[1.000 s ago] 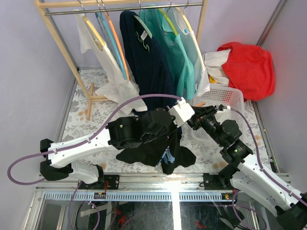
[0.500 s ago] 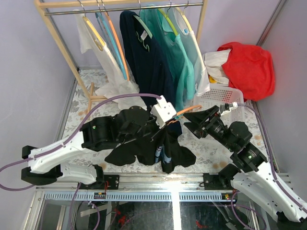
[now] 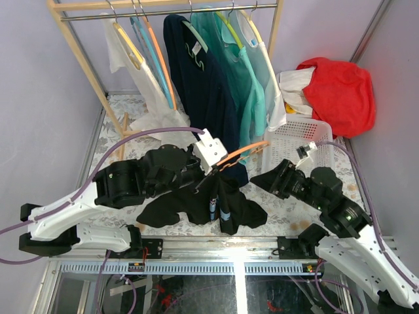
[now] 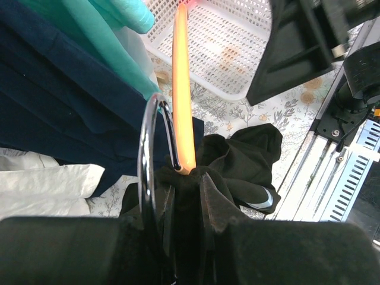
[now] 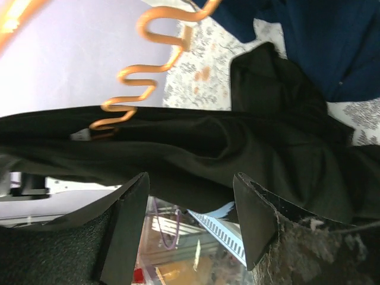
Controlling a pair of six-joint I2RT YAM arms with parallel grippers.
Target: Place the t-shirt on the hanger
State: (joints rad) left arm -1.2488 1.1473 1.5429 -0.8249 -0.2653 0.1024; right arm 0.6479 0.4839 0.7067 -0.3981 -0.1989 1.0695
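Top external: fixed high behind both arm bases, looking down and forward across the tabletop (image 3: 111,140) to the clothes rack (image 3: 78,49); the widest and farthest view.
Left wrist: close, sighting along the left end effector (image 4: 189,184) up the orange hanger (image 4: 181,89) towards the white basket (image 4: 237,47).
Right wrist: very close, looking out between the right end effector (image 5: 190,178) fingers at the black t-shirt (image 5: 285,154).
Shared: orange hanger and black t-shirt appear in all three views; the white basket in the top and left wrist views.

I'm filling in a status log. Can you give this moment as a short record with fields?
left claw: shut on the orange hanger beside its wire hook
right claw: open, empty, facing the black t-shirt
orange hanger: one arm juts bare toward the white basket
black t-shirt: bunched under left claw, trailing onto the table
task state: shirt not yet spread on hanger
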